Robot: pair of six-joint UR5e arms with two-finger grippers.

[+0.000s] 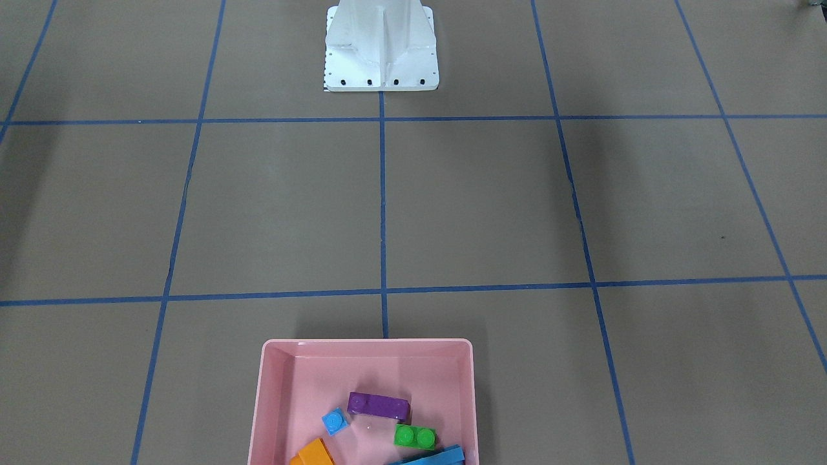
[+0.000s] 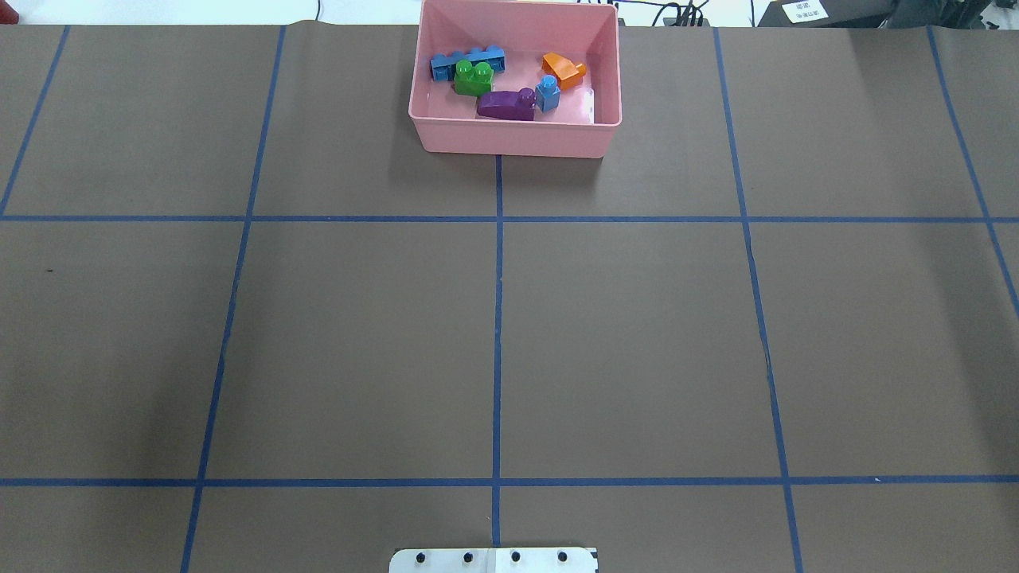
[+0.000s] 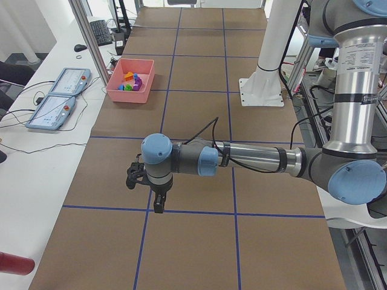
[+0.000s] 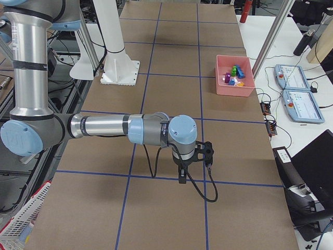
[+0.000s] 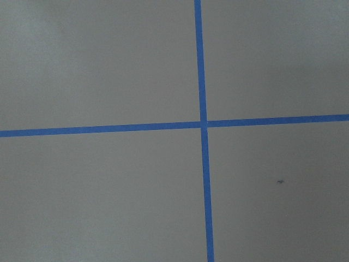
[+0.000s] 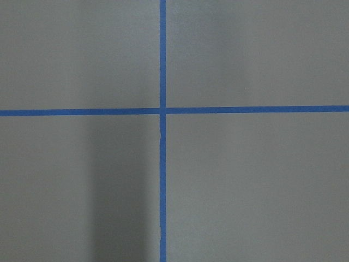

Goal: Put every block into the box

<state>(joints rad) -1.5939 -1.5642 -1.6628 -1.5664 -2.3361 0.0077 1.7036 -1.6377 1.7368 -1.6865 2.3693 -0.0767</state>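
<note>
Brown taped table (image 2: 358, 342); blocks (image 2: 506, 104) all in pink box (image 2: 509, 140); left pincer (image 3: 158, 205), right pincer (image 4: 182, 177) above table; opening: cannot tell.

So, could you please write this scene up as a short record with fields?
box: pink, at the table's far edge, middle
blocks in box: orange block, purple block, small blue block, long blue block, green block
blocks outside box: none seen
left tool: above bare table, far from box; open or shut unclear
right tool: above bare table, far from box; open or shut unclear
task: looks done
</note>
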